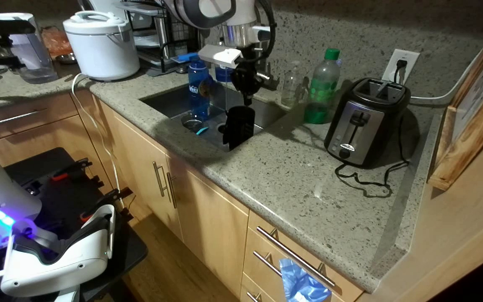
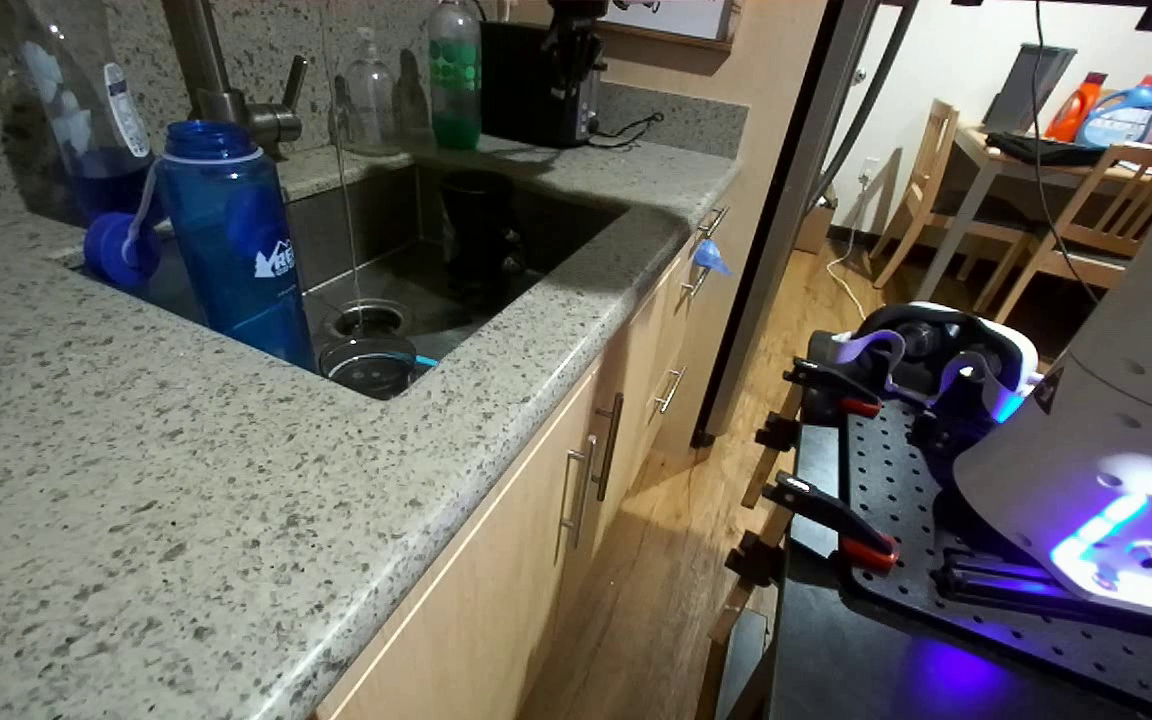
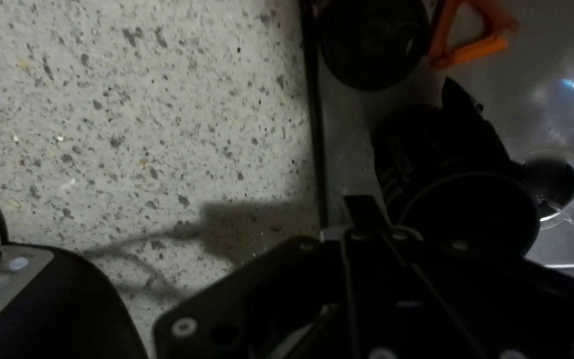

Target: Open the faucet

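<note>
The faucet point(image 2: 224, 105) is brushed grey metal and stands behind the sink in an exterior view. Its spout top is cut off by the frame there; its side lever point(image 2: 294, 85) points up. A thin stream of water point(image 2: 344, 200) falls into the sink point(image 2: 321, 235). In an exterior view the arm hides most of the faucet; a metal part point(image 1: 264, 76) shows beside the gripper. My gripper point(image 1: 247, 100) points down above a black mug point(image 1: 241, 126) in the sink. In the wrist view the gripper's fingertips point(image 3: 364, 212) appear together, with nothing seen between them.
A blue bottle point(image 2: 236, 250) stands in the sink. A clear bottle point(image 1: 292, 86), a green bottle point(image 1: 322, 90) and a toaster point(image 1: 365, 126) stand right of the sink. A blue-liquid soap bottle point(image 2: 86, 130) is beside the faucet. An orange object point(image 3: 466, 52) lies in the sink.
</note>
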Robot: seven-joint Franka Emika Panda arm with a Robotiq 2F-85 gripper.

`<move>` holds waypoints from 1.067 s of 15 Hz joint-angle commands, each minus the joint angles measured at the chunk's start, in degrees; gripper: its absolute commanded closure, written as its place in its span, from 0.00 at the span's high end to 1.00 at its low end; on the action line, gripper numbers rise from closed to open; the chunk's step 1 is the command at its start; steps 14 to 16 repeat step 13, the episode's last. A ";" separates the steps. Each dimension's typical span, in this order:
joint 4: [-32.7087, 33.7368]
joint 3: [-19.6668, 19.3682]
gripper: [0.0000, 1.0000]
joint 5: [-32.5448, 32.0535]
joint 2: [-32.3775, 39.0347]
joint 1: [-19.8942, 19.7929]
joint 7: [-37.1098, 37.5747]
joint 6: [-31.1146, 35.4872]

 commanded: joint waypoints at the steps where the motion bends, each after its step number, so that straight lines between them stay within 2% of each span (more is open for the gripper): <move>1: -14.04 -1.43 0.19 1.69 -11.17 0.18 -5.19 3.28; 2: -17.03 -2.02 0.32 1.70 -13.66 0.39 -5.92 3.70; 5: -25.63 -3.93 0.54 1.91 -20.65 0.87 -8.46 4.88; 8: -31.14 -5.92 0.75 1.66 -26.10 1.65 -10.01 4.53; 9: -25.55 -6.02 0.59 0.58 -20.60 2.13 -7.44 2.81; 11: -28.55 -6.72 0.72 0.43 -23.65 2.30 -8.09 2.85; 12: -29.21 -6.83 0.75 0.39 -24.45 2.39 -8.08 2.86; 16: -29.52 -6.88 0.75 0.38 -24.82 2.52 -8.07 2.87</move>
